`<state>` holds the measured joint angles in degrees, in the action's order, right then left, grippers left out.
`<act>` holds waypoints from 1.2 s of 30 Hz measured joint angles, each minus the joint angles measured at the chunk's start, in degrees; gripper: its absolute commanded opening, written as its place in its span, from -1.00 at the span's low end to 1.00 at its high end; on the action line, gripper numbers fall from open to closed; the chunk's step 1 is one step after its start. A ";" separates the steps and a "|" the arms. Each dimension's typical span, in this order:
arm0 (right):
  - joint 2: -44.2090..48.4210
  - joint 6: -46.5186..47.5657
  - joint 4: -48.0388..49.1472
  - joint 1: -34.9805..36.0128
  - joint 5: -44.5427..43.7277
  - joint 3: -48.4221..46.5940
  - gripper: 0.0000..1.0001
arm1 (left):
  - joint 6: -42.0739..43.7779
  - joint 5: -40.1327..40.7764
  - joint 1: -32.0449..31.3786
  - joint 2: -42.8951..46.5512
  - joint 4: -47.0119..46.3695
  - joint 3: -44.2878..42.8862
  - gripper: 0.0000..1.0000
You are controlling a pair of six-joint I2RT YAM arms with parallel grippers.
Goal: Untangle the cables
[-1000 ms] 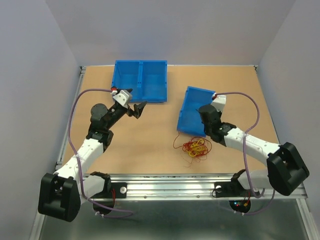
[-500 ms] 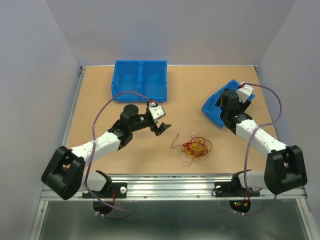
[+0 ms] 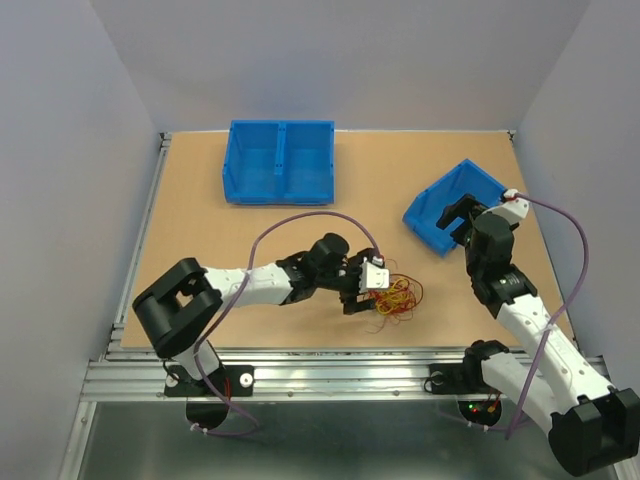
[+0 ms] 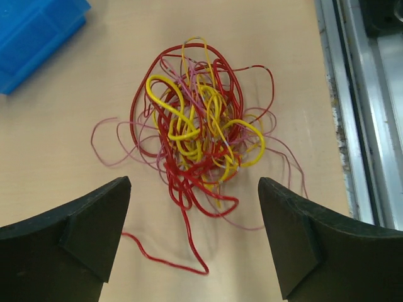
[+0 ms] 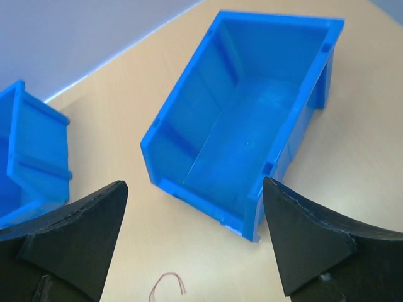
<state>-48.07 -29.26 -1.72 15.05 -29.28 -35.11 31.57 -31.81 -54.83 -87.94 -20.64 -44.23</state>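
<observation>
The cables (image 3: 396, 295) lie on the table as one tangled clump of red, yellow and thin pink wire (image 4: 195, 126), with a red loop trailing toward the camera. My left gripper (image 3: 366, 292) hovers at the clump's left side. It is open (image 4: 194, 184) and its fingers straddle the clump's near end with nothing between them. My right gripper (image 3: 458, 222) is open (image 5: 194, 185) and hangs at the near rim of the single blue bin (image 3: 445, 200), holding nothing. A stray pink wire loop (image 5: 170, 284) shows on the table below it.
The single blue bin (image 5: 252, 126) stands upright and empty at the right, and its corner shows in the left wrist view (image 4: 31, 31). A double blue bin (image 3: 280, 160) sits at the back left (image 5: 31, 157). An aluminium rail (image 3: 330, 365) runs along the near edge (image 4: 359, 126).
The right gripper carried the single blue bin to the right, set it down upright and opened off it. The left arm swung across from the back left to the cable clump.
</observation>
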 measured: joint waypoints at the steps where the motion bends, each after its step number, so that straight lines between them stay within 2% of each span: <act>1: 0.22 -0.24 -0.13 0.00 0.79 0.48 0.77 | 0.11 0.24 -0.42 -1.55 0.15 -1.01 0.30; 2: 0.39 -0.57 -0.39 0.00 1.68 1.09 0.74 | 0.02 0.70 -1.01 -3.54 0.15 -2.25 -0.45; 3: 0.39 -0.57 -0.61 0.00 2.23 1.62 0.71 | -0.07 1.60 -1.77 -6.45 1.57 -4.81 -0.83; 4: 0.39 -0.74 -0.68 0.00 3.26 2.19 0.66 | -0.37 2.45 -2.27 -8.74 3.04 -7.21 -1.00; 6: 0.39 -0.74 -0.90 0.00 5.20 3.08 0.58 | -0.46 4.96 -3.15 -13.84 4.15 -12.24 -1.00; 8: 0.68 -0.74 -0.76 0.02 9.40 4.55 0.44 | -0.68 6.47 -3.10 -14.36 4.04 -12.68 -1.00; 11: 2.95 -0.61 0.68 0.02 16.39 8.20 0.40 | -1.60 5.62 0.35 -8.57 4.26 -8.79 -1.00; 15: 7.30 -0.61 5.73 0.04 27.28 14.23 0.39 | -2.03 2.78 8.28 1.68 3.76 -5.35 -1.00; 19: 7.85 -0.72 12.13 0.24 37.70 17.97 0.37 | -1.99 1.16 9.99 3.98 2.93 -5.29 -1.00; 24: 2.93 -0.44 20.96 2.56 46.38 19.96 0.59 | -2.95 -2.43 11.80 1.05 4.57 -5.40 -1.00; 26: -0.98 0.44 23.89 5.60 47.15 19.96 0.71 | -3.41 -3.34 12.96 0.46 5.51 -5.42 -1.00; 29: -7.63 2.27 27.96 11.52 47.01 19.93 0.74 | -3.87 -4.17 14.05 0.44 5.62 -5.46 -1.00; 33: -16.15 4.76 30.03 16.94 44.83 18.58 0.51 | -4.42 -4.90 14.16 0.46 5.66 -5.57 -1.00; 35: -20.46 5.86 30.84 18.75 43.95 17.29 0.05 | -4.81 -5.22 14.45 0.46 5.66 -5.60 -1.00; 36: -22.21 6.01 31.10 19.34 43.47 16.48 -0.09 | -4.98 -5.31 14.49 0.46 5.66 -5.60 -1.00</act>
<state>-70.28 -23.24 29.39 34.39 14.20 -18.63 26.59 -37.12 -40.34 -87.48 -14.98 -49.82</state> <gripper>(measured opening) 0.657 0.040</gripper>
